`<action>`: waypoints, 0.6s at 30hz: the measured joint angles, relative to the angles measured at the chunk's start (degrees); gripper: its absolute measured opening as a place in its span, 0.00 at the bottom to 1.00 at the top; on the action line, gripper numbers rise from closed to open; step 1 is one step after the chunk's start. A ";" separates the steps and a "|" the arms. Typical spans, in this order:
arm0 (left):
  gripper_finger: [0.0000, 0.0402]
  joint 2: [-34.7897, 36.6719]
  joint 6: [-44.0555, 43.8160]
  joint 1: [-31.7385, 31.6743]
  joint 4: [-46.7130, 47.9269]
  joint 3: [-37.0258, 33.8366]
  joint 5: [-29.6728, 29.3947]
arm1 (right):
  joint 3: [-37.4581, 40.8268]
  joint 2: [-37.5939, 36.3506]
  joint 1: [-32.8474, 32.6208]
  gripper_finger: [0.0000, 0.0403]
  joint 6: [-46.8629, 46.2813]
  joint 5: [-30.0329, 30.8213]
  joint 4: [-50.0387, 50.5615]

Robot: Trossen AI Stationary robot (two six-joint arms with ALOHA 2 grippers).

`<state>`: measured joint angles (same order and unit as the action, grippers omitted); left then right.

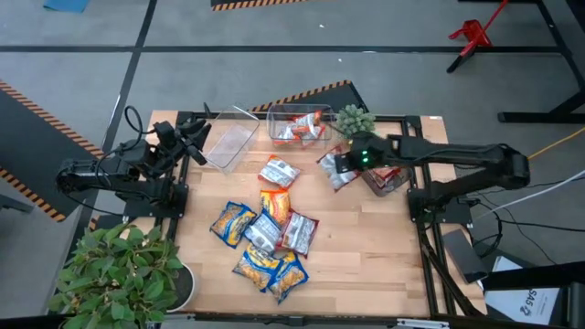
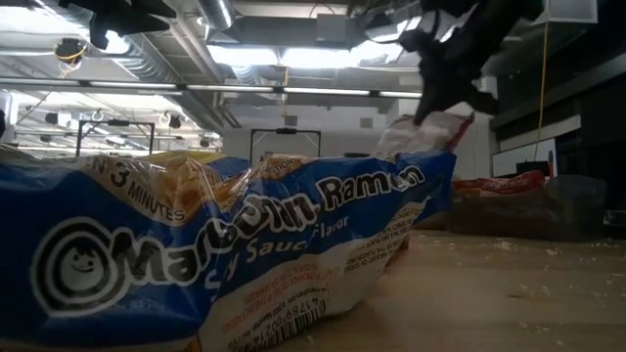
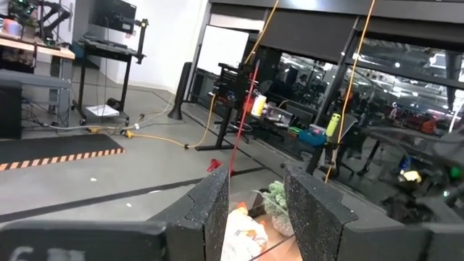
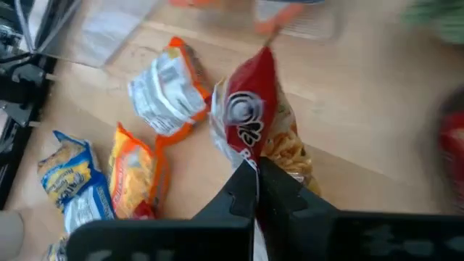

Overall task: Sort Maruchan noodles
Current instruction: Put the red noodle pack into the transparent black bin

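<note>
A red-and-silver packet (image 4: 254,123) hangs pinched above the table, apart from the loose packets (image 1: 265,239) piled mid-table.

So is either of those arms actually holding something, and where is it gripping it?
Yes: the right gripper is shut on a red ramen packet, pinching its edge. The left gripper holds nothing.

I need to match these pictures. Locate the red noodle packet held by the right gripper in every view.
High view: red packet right of centre, under the right gripper, near the small green plant.
Low view: upper right, hanging from the gripper, packet above the table.
Left wrist view: cannot tell; only the plant is clear.
Right wrist view: centre, packet pinched by the fingers.
Shared landmark: the plant.
</note>
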<state>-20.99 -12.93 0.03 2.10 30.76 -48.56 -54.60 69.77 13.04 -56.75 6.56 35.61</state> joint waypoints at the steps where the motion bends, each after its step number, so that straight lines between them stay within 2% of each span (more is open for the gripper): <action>1: 0.32 0.00 0.00 -0.02 0.01 0.00 0.00 | -0.01 -1.37 0.57 0.00 0.02 -0.08 1.75; 4: 0.32 0.00 0.02 -0.02 0.04 0.00 -0.02 | 0.01 -5.99 3.19 0.00 0.52 -0.32 6.49; 9: 0.32 0.00 0.02 -0.01 0.13 0.00 -0.02 | 0.01 -12.17 10.71 0.00 5.41 -5.75 12.70; 18: 0.32 0.00 0.00 -0.02 0.49 0.00 -0.46 | 0.01 -13.81 29.19 0.00 21.43 -18.56 20.96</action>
<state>-20.99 -12.93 0.01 2.59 30.76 -49.01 -54.59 55.96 42.22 -35.32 -12.00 56.57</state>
